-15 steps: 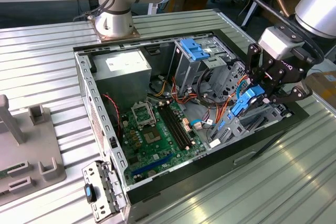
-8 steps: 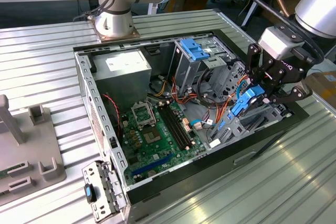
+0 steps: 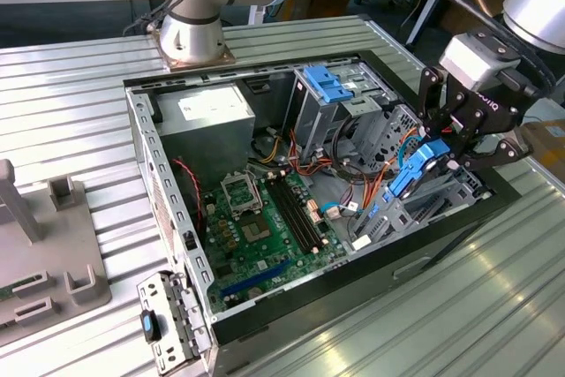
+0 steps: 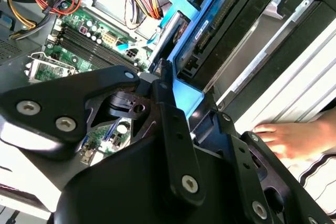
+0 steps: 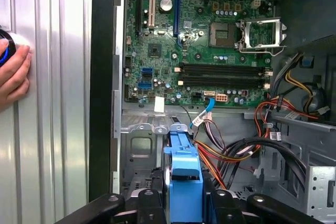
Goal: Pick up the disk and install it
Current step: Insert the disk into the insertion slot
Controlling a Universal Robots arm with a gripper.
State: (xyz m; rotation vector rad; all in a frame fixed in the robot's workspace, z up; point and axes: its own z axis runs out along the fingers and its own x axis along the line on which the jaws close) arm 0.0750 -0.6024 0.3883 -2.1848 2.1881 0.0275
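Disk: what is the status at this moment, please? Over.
Pincer shut on the disk. Disk tilted above the grey drive bay, not yet seated. A person's hand on the table outside the case, not in the path.

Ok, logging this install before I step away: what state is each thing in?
disk: gripped, tilted at the drive bay, not seated.
gripper: shut on the disk.
computer case: side open, interior exposed.
CPU socket: load plate open, empty.
hand: resting on the table.
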